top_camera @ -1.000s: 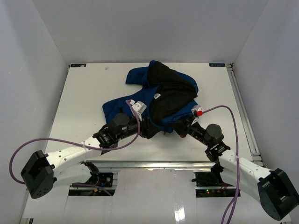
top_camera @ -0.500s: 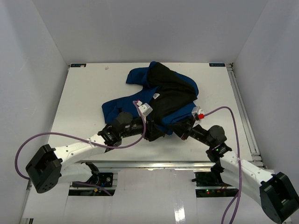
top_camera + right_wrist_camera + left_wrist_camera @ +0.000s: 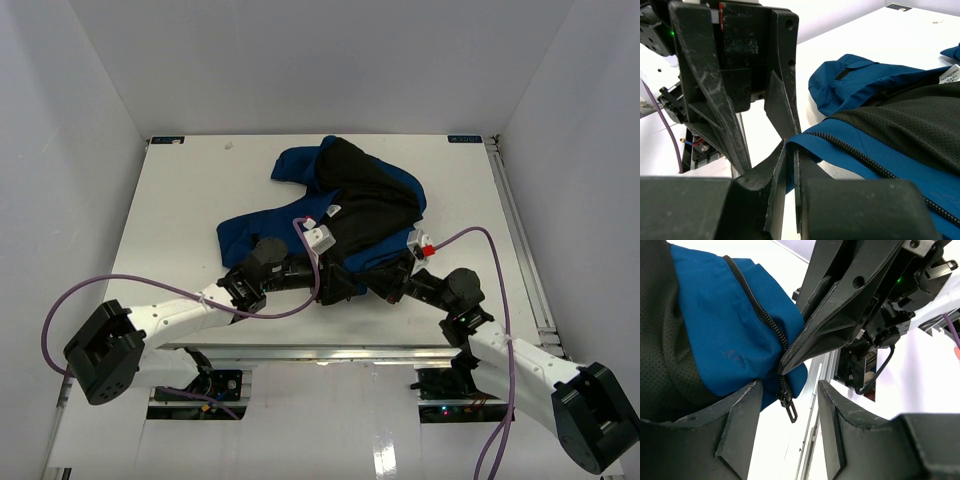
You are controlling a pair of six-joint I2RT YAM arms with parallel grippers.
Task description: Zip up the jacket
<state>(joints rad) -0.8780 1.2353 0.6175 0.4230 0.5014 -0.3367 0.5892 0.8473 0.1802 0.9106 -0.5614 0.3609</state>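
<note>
1. The left arm lies low over the white tabletop and reaches rightward. A purple cable loops off it.
2. The left pincer stands with its jaws apart and grips nothing. In its wrist view the black zipper pull hangs in the gap between its fingers, and no contact with either one shows.
3. The jacket lies crumpled mid-tabletop, reaching toward the far edge. Blue fabric shows on its left side, and the black mesh lining is turned up across its right half. A small white label sits near the middle.
4. The zipper, with black teeth, runs along a blue front edge at the jacket's near side. It ends at the hanging pull.
5. The right pincer is closed on that blue edge, pinching the fabric just beside the zipper teeth near the lower end. Its tips face the left pincer closely.
6. The right arm comes in from the right, with a small red part by its wrist.
</note>
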